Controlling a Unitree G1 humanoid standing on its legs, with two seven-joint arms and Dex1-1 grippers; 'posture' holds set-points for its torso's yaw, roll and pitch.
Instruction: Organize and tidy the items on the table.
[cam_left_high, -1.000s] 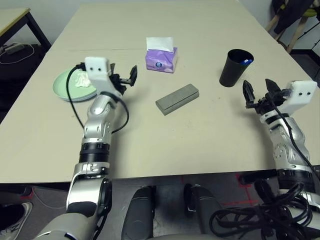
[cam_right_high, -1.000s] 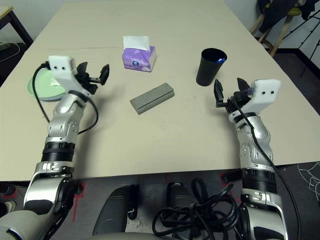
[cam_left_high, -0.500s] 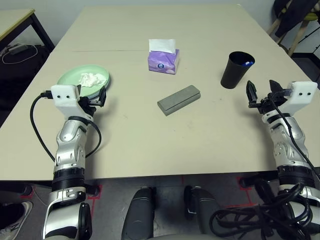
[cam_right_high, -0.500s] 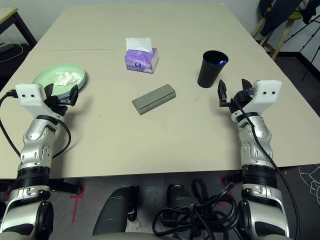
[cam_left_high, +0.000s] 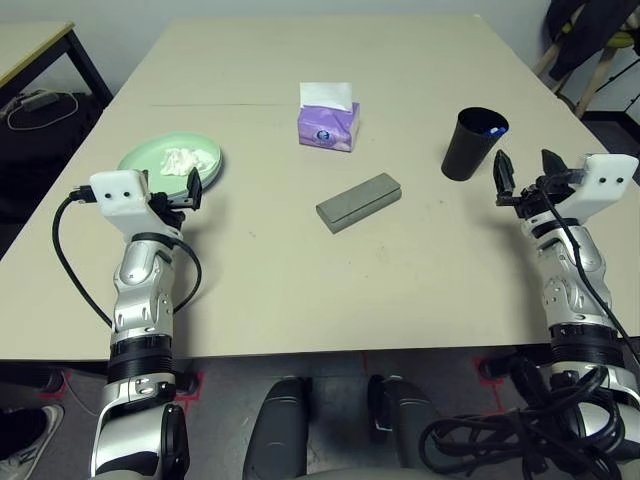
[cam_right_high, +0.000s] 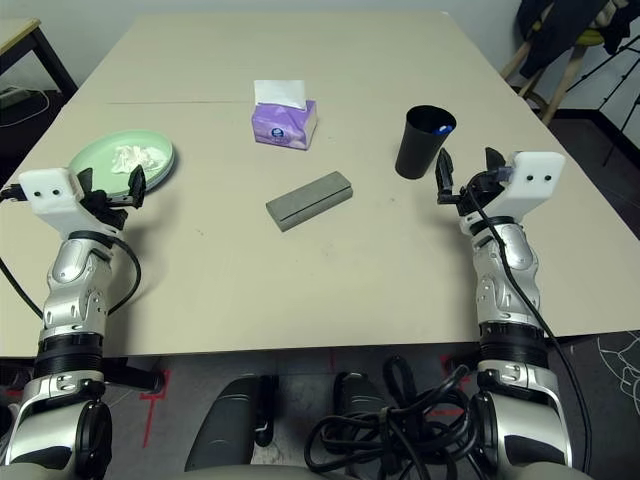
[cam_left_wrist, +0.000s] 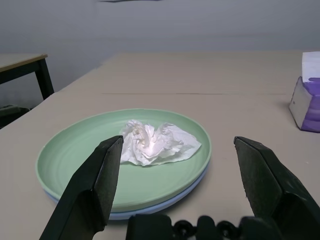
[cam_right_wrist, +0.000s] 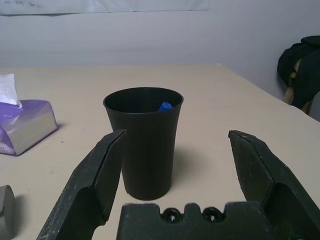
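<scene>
Left hand (cam_left_high: 183, 192) has pulled back from mid-bench toward the left edge of the frame and now sits just short of the plates (cam_left_high: 140, 160), fingers spread wide, empty. A crumpled tissue (cam_left_high: 184, 159) lies on the green plate at left. Right hand (cam_left_high: 523, 180) has barely moved, wide open and empty at right, near the black cup (cam_left_high: 472, 145), which has a blue-tipped pen (cam_left_high: 493, 126) inside. The grey glasses case (cam_left_high: 358, 201) lies closed at centre; the purple tissue box (cam_left_high: 327, 118) is upper centre. The bench (cam_left_high: 300, 290) looks mostly sorted; probably both arms are parked, task near done.
</scene>
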